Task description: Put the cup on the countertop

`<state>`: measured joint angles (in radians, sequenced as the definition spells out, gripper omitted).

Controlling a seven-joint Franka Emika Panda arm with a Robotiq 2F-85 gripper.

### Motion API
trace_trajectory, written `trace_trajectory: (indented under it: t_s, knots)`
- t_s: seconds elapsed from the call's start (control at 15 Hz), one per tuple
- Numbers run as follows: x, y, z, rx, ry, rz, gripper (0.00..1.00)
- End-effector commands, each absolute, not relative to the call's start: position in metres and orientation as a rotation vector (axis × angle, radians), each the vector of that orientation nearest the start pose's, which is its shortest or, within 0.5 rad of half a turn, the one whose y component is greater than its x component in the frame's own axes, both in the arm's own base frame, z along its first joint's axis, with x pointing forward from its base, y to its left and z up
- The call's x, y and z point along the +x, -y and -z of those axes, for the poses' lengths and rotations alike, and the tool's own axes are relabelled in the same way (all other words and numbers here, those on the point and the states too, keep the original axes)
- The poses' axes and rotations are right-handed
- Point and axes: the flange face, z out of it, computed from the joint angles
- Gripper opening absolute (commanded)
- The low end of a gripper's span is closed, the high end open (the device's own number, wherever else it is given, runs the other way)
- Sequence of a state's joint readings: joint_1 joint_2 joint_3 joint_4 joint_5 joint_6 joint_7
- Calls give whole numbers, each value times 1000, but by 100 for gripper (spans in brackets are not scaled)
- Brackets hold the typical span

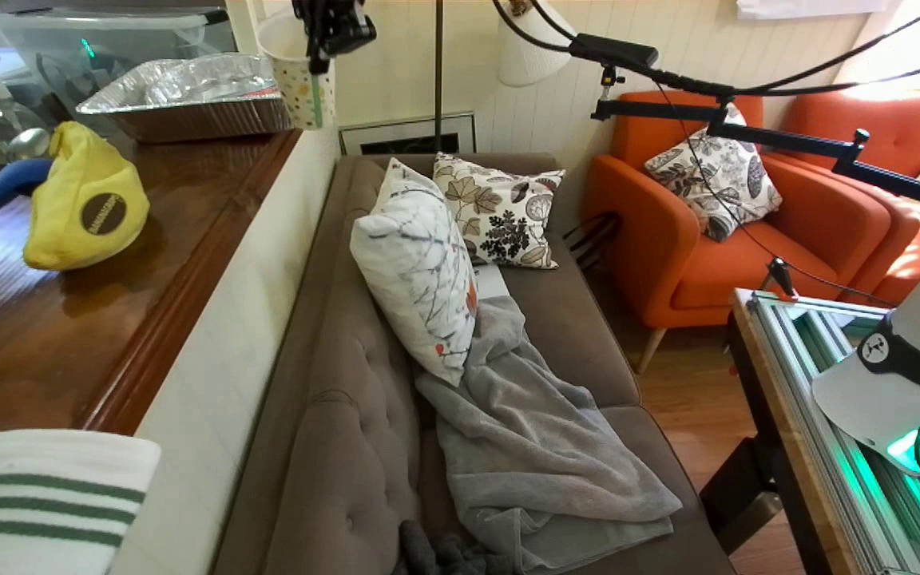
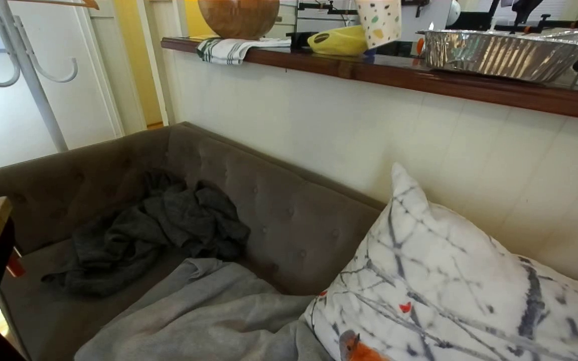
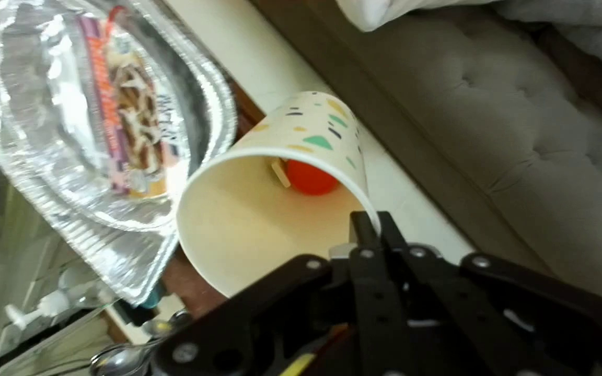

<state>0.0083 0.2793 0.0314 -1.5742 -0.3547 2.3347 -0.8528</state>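
The cup [image 1: 298, 100] is whitish with coloured speckles and is held in the air. It also shows in an exterior view [image 2: 380, 22], cut off by the top edge, and in the wrist view [image 3: 311, 130]. My gripper [image 3: 371, 222] is shut on its rim, one finger inside and one outside; in an exterior view my gripper [image 1: 319, 68] shows at the top. A red round thing and a pale piece lie inside the cup. The countertop [image 1: 196, 200] is brown polished wood, also in an exterior view [image 2: 394, 72]. The cup hangs near its edge; whether fully over it, I cannot tell.
The foil tray [image 1: 196, 120] stands on the countertop close beside the cup, holding a package. A yellow bag [image 1: 89, 200] and a striped towel [image 1: 37, 495] lie along the countertop. The grey sofa [image 1: 356, 399] with a white pillow [image 1: 420, 271] is below the edge.
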Motion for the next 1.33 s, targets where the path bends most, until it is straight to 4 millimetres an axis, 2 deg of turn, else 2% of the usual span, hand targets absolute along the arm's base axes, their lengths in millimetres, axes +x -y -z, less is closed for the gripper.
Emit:
trace_trajectory:
  t_s: [0.0, 0.27, 0.4, 0.47, 0.8, 1.13, 1.27]
  knots:
    - [703, 5, -554, -3040, 1862, 917, 1]
    - [731, 43, -540, -2941, 1706, 1341, 1]
    - [743, 49, -536, -2856, 1679, 1461, 1]
    - [749, 48, -534, -2820, 1706, 1466, 1]
    - [767, 22, -536, -2684, 1960, 1412, 1]
    - [778, -4, -529, -2513, 2023, 1346, 1]
    - [781, -13, -526, -2393, 2005, 1329, 1]
